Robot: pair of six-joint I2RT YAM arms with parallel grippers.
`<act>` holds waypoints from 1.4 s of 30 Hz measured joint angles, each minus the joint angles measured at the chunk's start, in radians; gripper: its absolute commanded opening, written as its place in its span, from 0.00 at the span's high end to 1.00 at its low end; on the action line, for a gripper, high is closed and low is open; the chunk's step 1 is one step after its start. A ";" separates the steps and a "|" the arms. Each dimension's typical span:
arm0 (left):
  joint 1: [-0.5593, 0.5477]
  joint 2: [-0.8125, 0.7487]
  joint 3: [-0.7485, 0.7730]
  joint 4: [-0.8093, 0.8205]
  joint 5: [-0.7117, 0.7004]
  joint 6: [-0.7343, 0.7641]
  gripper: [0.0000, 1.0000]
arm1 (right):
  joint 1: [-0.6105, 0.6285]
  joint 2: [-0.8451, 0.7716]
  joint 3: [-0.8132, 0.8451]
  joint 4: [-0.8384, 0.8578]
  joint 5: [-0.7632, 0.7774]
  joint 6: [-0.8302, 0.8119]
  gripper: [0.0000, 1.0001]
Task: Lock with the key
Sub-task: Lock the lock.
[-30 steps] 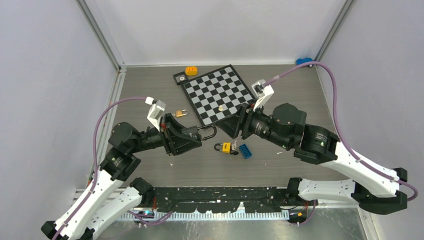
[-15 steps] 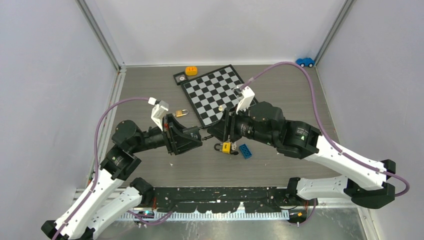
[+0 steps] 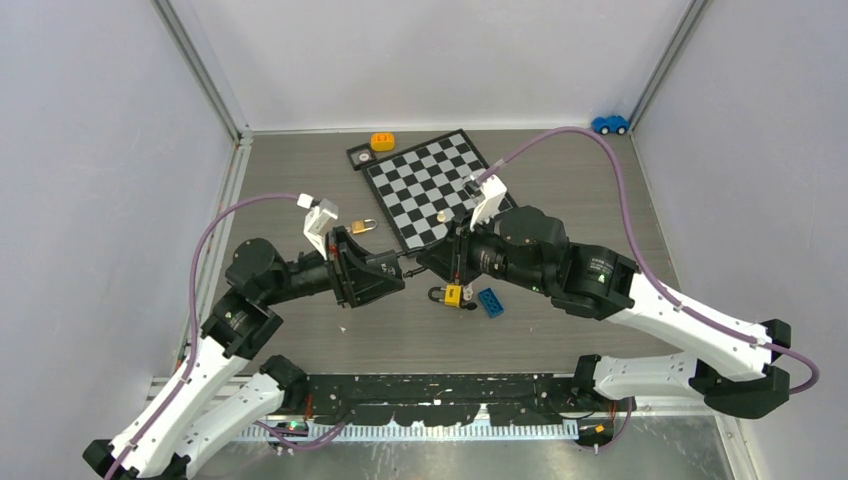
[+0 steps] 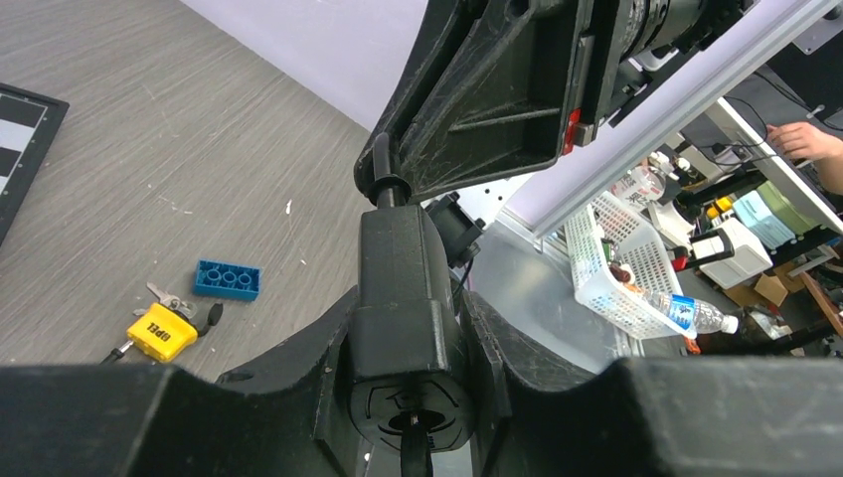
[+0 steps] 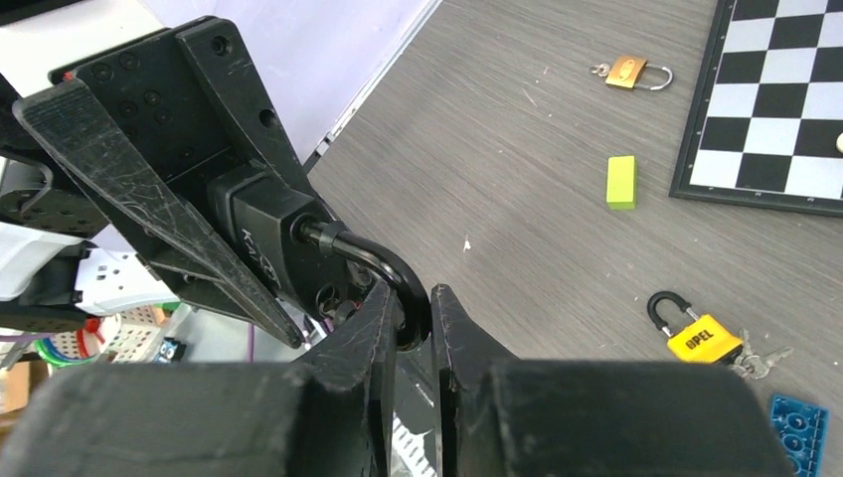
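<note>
Top external view: the two arms meet over the middle of the table. The left gripper (image 4: 406, 333) is clamped around the body of a black padlock (image 4: 398, 268), and the right gripper (image 5: 416, 310) is pinched shut on its curved shackle. The key (image 5: 759, 360) lies on the table just nearer, between a yellow padlock (image 5: 704, 338) and a blue brick (image 3: 490, 301), in neither gripper.

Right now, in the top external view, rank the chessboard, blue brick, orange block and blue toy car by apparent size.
1. chessboard, by far the largest.
2. blue toy car, slightly longer than the other two.
3. blue brick and orange block: too alike to rank.
</note>
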 measured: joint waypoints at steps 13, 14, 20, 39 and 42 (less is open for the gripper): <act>0.003 0.003 0.000 0.010 -0.012 -0.032 1.00 | 0.053 -0.061 -0.147 0.222 0.069 -0.118 1.00; 0.003 0.003 0.000 0.010 -0.012 -0.033 1.00 | 0.061 -0.060 -0.146 0.226 0.077 -0.123 0.99; 0.004 0.002 0.001 0.012 -0.012 -0.017 1.00 | 0.097 -0.008 -0.081 0.176 0.123 -0.123 1.00; 0.023 0.017 0.002 0.019 -0.007 -0.037 1.00 | 0.189 0.073 -0.007 0.116 0.303 -0.209 0.99; 0.025 0.018 0.002 0.029 -0.007 -0.048 1.00 | 0.214 0.079 -0.001 0.126 0.351 -0.255 1.00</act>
